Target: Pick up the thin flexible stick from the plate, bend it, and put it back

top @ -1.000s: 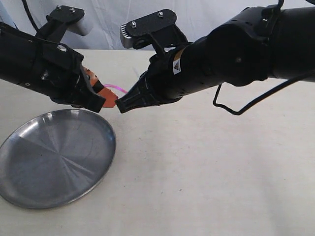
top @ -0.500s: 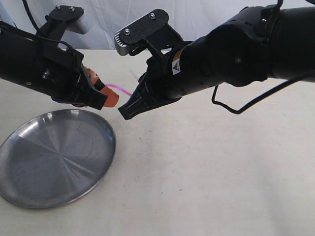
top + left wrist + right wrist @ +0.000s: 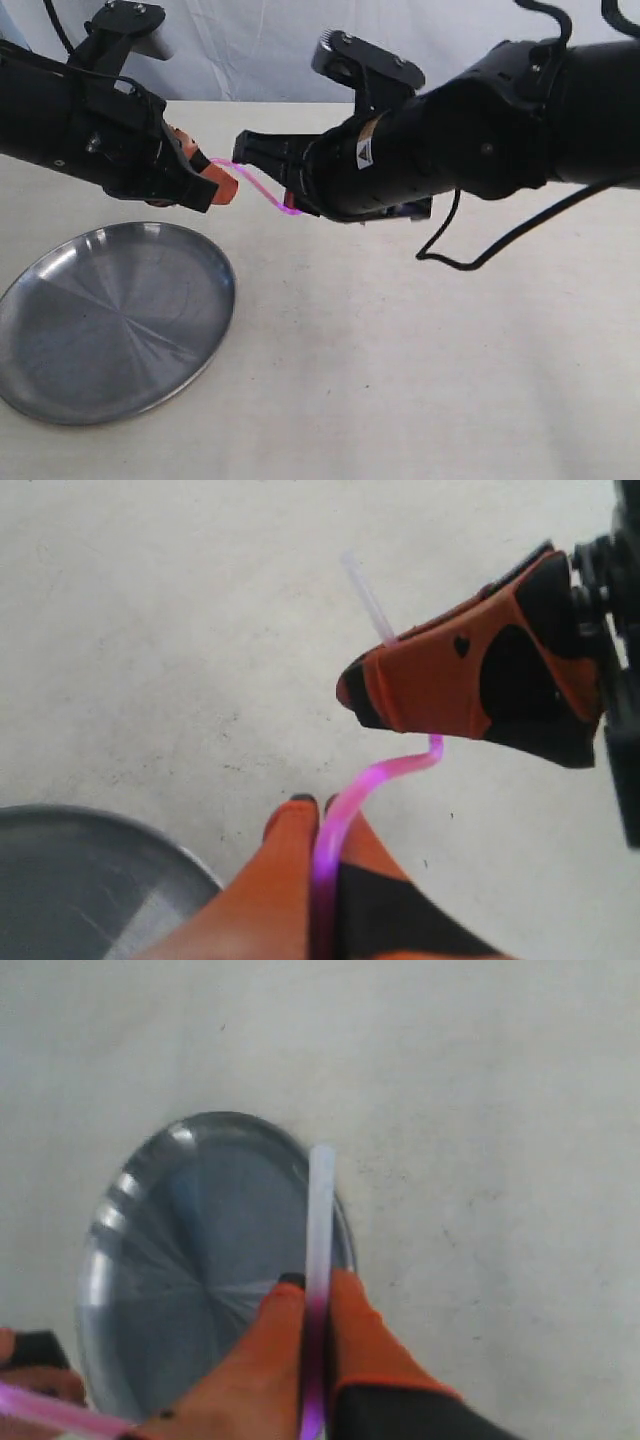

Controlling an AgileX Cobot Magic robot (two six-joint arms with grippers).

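Note:
The thin flexible stick [image 3: 262, 187], pink-magenta, curves in the air between both grippers above the table. My left gripper [image 3: 228, 188] is shut on one end; in the left wrist view the stick [image 3: 352, 795] runs out between its orange fingers [image 3: 292, 830] and bends toward the right gripper's orange and black tip [image 3: 380, 690]. My right gripper [image 3: 292, 200] is shut on the other end, whose pale whitish tip [image 3: 320, 1210] sticks out past the fingers [image 3: 355, 1320]. The plate [image 3: 110, 320], round shiny metal with nothing in it, lies on the table below the left gripper.
Both black arms [image 3: 470, 130] meet over the middle of the beige tabletop [image 3: 420, 370]. A pale backdrop [image 3: 250, 40] stands behind the table. The plate's rim [image 3: 110, 1220] shows beneath the right gripper in its wrist view.
The right gripper has rotated in place, turning the stick into a visible curved span. The left gripper held its height.

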